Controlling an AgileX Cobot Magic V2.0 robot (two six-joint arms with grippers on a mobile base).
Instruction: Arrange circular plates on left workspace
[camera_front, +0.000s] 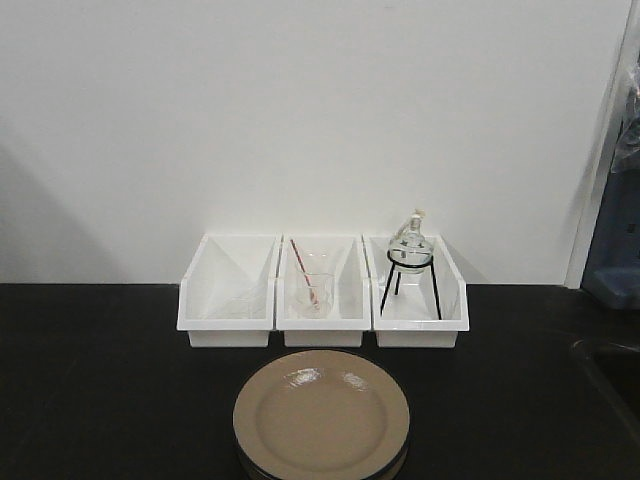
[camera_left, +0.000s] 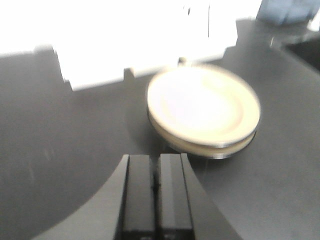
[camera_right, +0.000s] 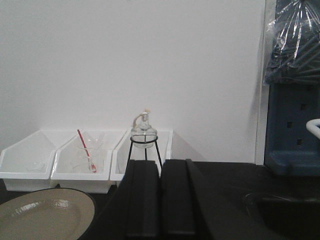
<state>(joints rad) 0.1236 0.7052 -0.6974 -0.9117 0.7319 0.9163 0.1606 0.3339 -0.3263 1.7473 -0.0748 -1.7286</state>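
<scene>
Two beige-tan circular plates (camera_front: 321, 417) lie stacked on the black bench top (camera_front: 100, 380), in front of the middle white bin. In the left wrist view the stack (camera_left: 202, 107) shows blurred, ahead and to the right of my left gripper (camera_left: 155, 159), which is shut and empty above the bench. In the right wrist view the top plate (camera_right: 42, 216) sits at the lower left, and my right gripper (camera_right: 160, 164) is shut and empty to its right. Neither gripper shows in the front view.
Three white bins (camera_front: 323, 292) stand in a row at the wall: the left one near empty, the middle one with a glass beaker and red stirrer (camera_front: 308, 285), the right one with a glass flask on a black tripod (camera_front: 411, 262). A sunken sink (camera_front: 612, 372) lies at the right.
</scene>
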